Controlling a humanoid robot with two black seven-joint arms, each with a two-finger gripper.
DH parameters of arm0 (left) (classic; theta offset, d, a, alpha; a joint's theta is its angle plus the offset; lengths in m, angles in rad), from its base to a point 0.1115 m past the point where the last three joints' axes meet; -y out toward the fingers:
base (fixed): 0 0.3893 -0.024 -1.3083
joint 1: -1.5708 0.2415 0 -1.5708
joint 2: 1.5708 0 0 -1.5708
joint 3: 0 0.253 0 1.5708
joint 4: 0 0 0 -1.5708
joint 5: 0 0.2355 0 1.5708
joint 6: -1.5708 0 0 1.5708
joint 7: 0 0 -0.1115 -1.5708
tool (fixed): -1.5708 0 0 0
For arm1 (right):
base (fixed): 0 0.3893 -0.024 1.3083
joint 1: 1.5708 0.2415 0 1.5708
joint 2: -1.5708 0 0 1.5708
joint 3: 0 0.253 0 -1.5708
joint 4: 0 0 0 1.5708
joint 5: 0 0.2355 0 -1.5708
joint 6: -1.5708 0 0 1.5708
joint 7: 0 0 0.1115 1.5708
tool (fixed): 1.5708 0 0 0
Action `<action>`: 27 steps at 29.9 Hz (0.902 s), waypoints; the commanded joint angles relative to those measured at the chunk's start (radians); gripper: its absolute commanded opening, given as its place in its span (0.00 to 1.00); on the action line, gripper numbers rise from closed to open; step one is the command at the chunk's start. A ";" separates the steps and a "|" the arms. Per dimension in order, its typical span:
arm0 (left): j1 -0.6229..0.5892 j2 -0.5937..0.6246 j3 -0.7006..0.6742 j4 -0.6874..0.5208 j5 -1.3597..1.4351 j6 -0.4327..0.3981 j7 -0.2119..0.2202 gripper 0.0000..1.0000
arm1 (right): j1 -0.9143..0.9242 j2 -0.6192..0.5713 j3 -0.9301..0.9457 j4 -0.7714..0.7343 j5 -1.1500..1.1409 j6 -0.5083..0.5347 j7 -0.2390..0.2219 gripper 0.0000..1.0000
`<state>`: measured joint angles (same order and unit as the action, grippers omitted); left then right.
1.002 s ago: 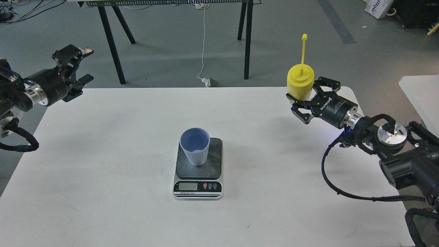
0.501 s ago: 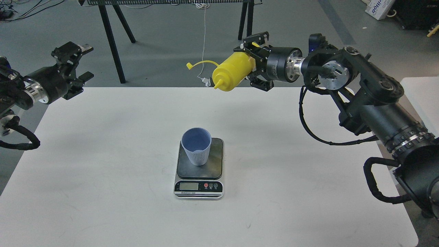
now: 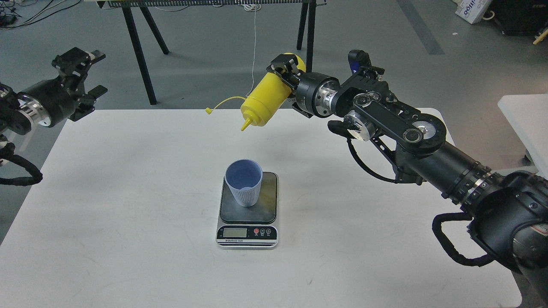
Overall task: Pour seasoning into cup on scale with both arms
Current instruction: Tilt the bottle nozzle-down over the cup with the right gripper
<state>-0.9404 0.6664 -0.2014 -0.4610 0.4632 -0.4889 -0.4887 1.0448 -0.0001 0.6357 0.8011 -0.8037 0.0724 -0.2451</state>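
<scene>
The light-blue ribbed cup point(image 3: 244, 182) stands upright on the dark platform of the scale point(image 3: 268, 207), at the middle of the white table. My right gripper point(image 3: 286, 72) is shut on the yellow seasoning bottle point(image 3: 263, 99). The bottle is tilted, nozzle pointing down and to the left, above and behind the cup. Its cap strap point(image 3: 220, 105) hangs out to the left. My left gripper point(image 3: 85, 72) is open and empty, off the table's far left corner.
The white table point(image 3: 128, 222) spans the view. Black trestle legs point(image 3: 137, 47) and a hanging white cable point(image 3: 254, 51) stand behind its far edge. Another white surface point(image 3: 526, 119) is at the right edge. My right forearm point(image 3: 428, 158) reaches over the table's right side.
My right arm has carried the bottle from the table's far right to above the cup and tipped it from upright to nozzle-down. The left gripper has drawn slightly left.
</scene>
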 commanded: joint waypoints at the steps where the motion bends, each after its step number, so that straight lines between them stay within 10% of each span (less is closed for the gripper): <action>1: 0.000 -0.001 -0.004 0.002 0.000 0.000 0.000 0.99 | -0.006 0.000 -0.033 -0.002 0.000 -0.016 0.004 0.12; 27: 0.002 -0.007 -0.004 0.002 0.000 0.000 0.000 0.99 | -0.049 0.000 -0.159 0.004 0.006 -0.005 0.003 0.13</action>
<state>-0.9388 0.6597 -0.2055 -0.4586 0.4632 -0.4887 -0.4887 0.9980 0.0001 0.4878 0.8054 -0.7978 0.0671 -0.2424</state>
